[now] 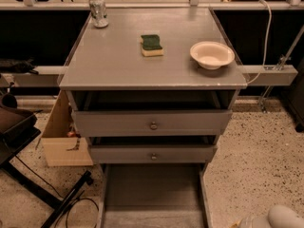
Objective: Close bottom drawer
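Observation:
The bottom drawer (153,194) is pulled far out of the grey cabinet toward me. I see its long grey tray and side walls, but its front and knob lie below the picture's bottom edge. Above it sit the mid-width drawer (153,154) and the top drawer (152,122), each with a small round knob and each slightly open. Only the white rounded end of my arm (280,218) shows, in the bottom right corner, to the right of the bottom drawer. My gripper is below the frame edge and hidden.
On the cabinet top (114,65) are a green-and-yellow sponge (152,45), a cream bowl (212,54) and a can (98,11). A cardboard box (64,137) stands left of the cabinet. A black stand and cables (66,205) lie on the speckled floor at left.

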`<action>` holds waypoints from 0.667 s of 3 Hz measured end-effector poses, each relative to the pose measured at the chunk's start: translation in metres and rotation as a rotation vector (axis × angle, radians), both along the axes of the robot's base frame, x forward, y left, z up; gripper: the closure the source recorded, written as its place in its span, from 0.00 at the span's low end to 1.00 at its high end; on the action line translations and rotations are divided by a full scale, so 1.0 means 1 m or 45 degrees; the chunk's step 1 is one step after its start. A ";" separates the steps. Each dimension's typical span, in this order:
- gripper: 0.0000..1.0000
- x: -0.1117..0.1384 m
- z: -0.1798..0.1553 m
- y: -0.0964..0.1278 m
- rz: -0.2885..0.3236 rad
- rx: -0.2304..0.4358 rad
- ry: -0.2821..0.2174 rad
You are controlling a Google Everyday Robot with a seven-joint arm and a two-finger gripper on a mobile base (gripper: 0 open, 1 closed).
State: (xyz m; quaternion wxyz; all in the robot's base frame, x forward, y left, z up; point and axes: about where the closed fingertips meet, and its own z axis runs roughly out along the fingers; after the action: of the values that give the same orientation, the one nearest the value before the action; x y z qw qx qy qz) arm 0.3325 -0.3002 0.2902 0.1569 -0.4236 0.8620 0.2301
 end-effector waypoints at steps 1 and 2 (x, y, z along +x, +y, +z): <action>1.00 -0.023 -0.057 -0.009 -0.119 0.112 0.032; 1.00 -0.025 -0.061 -0.001 -0.097 0.099 0.043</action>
State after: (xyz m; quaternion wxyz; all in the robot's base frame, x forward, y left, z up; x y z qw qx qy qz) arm 0.3080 -0.3017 0.2291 0.1672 -0.3801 0.8704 0.2644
